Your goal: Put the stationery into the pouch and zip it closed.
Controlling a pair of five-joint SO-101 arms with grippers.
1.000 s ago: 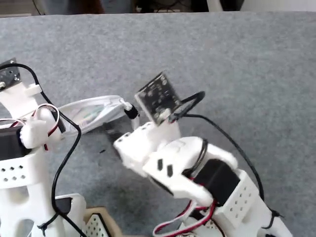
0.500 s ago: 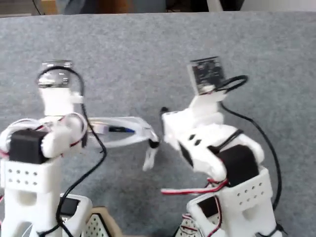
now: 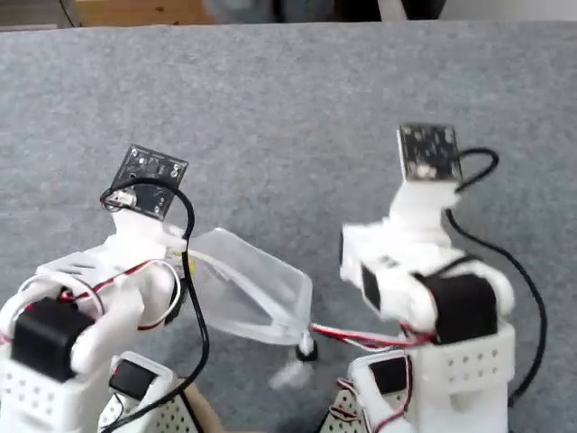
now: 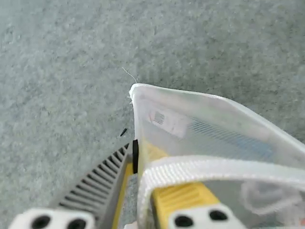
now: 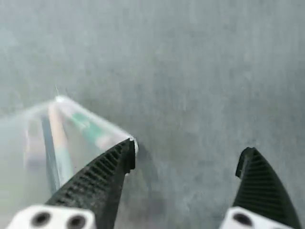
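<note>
Pouch: a see-through pouch (image 3: 248, 289) sits near 6 o'clock on the grey table (image 3: 297, 81) in the high view. It is between the two arms, and its 9 o'clock end is at the left arm.
Contents: the right wrist view shows pens side by side through the pouch wall, one green-banded (image 5: 86, 125), one tan (image 5: 58, 136) and one dark (image 5: 46, 145). In the left wrist view a white label (image 4: 167, 121) shows on the wall, with a blue streak behind it.
Slider: the dark slider (image 3: 306, 348) is at the pouch's 5 o'clock corner, with a pale tab (image 3: 287, 374) just beyond it. Whether the zip is fully closed cannot be told.
Left gripper: the left gripper (image 4: 136, 164) is clenched on the pouch's webbing-edged end.
Right gripper: the right gripper (image 5: 186, 162) is released, jaws wide, with bare table between them. A pouch corner lies just beside one jaw.
Change: half a second ago the pouch was a long flat strip across the middle. It now forms a broader wedge, and the slider has dropped toward 6 o'clock. A second ago the right arm leaned over the pouch's end, and it has since pulled back toward 3 o'clock.
</note>
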